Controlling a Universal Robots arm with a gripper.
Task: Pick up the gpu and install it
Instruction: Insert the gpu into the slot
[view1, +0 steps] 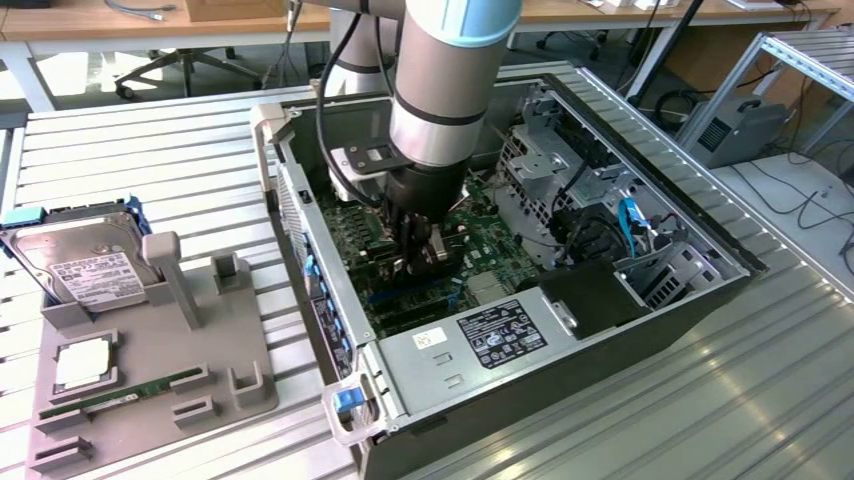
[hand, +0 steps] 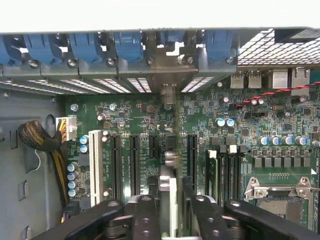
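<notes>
Black, hinged gripper (hand: 172, 212) fingers are closed on the gpu (hand: 169, 150), a thin flat card seen edge-on, standing upright over the green motherboard (hand: 240, 125) among the long dark slots. Its silvery metal bracket meets the perforated rear wall of the steel computer case (view1: 627, 300).

Surface (view1: 160, 160) ribbed bare metal, dull sheen. Computer case (view1: 441, 385) matt grey sheet metal. Motherboard (hand: 280, 112) green, semi-gloss. Slot clips (hand: 86, 45) glossy blue plastic. Hand (hand: 172, 220) matt black.
</notes>
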